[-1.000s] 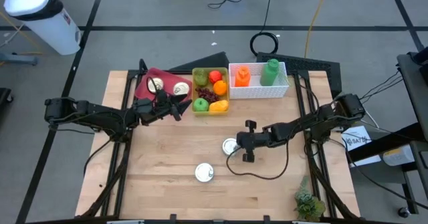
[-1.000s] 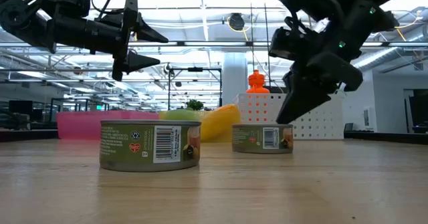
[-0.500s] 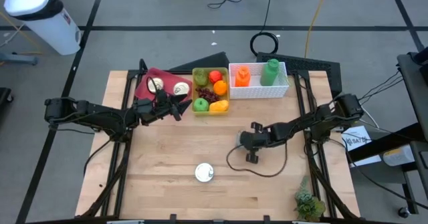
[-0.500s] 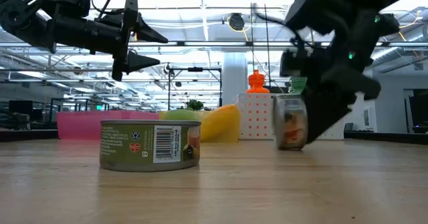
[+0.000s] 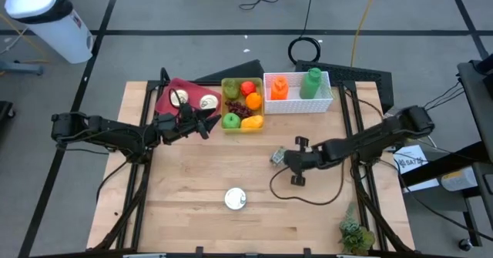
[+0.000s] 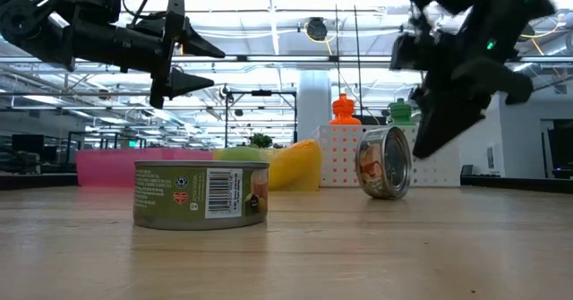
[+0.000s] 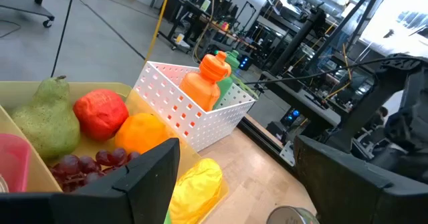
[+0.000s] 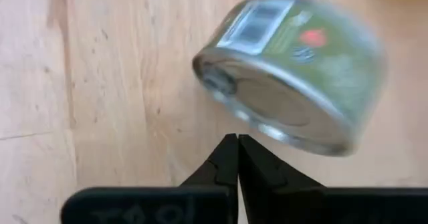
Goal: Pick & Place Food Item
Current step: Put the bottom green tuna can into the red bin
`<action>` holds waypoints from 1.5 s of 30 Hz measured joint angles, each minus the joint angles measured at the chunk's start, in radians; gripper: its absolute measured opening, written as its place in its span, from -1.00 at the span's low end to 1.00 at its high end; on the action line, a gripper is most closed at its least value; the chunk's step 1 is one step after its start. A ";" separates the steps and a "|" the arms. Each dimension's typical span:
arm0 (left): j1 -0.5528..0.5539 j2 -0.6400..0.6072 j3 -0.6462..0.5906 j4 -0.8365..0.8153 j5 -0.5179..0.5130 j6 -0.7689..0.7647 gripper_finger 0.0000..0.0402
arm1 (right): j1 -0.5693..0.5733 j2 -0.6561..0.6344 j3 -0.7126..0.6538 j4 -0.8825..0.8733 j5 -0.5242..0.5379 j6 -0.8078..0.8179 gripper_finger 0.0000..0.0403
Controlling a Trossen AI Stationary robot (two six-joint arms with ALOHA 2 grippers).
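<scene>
A green-labelled can [image 5: 276, 157] is tipped up on its rim on the wood table [image 5: 192, 181]; it also shows in the low view [image 6: 385, 163] and the right wrist view [image 8: 294, 70]. My right gripper [image 5: 284, 159] is shut, with its tips just right of that can and slanting down. A second can [image 5: 235, 199] stands upright on its base near the front edge. My left gripper [image 5: 209, 122] hangs open above the table beside the yellow fruit bin [image 5: 242, 104], holding nothing. My right gripper has its shut fingertips [image 8: 231, 150] right next to the tipped can's lower rim [image 8: 234, 110], coming at it from the table's right side and slanting down. I cannot tell whether they touch the can.
The yellow bin holds fruit. A pink tray [image 5: 171, 90] with two tins lies left of it, and a white perforated basket [image 5: 296, 102] with an orange and a green bottle stands right of it. A cable loops from my right arm above the table [image 5: 308, 196]. A small plant [image 5: 354, 233] sits at the near right corner.
My right gripper, shut throughout, has moved toward the table's right edge and risen a little. The can beside it, which stood flat on its base, has tipped up onto its rim and shifted toward the right and far side.
</scene>
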 joint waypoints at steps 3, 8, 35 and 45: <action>0.000 0.000 0.000 -0.004 0.000 -0.004 0.50 | 0.033 -0.079 0.000 -0.054 0.144 -0.006 -1.00; 0.000 0.000 0.000 -0.001 0.002 -0.005 0.50 | 0.077 -0.198 -0.069 0.012 0.402 -0.042 -0.98; 0.000 0.000 0.000 0.000 -0.001 -0.007 0.50 | -0.043 -0.102 -0.512 0.975 -0.015 -0.321 0.31; 0.000 0.000 0.000 -0.001 -0.002 -0.007 0.50 | -0.042 -0.104 -0.511 1.044 -0.156 -0.249 0.24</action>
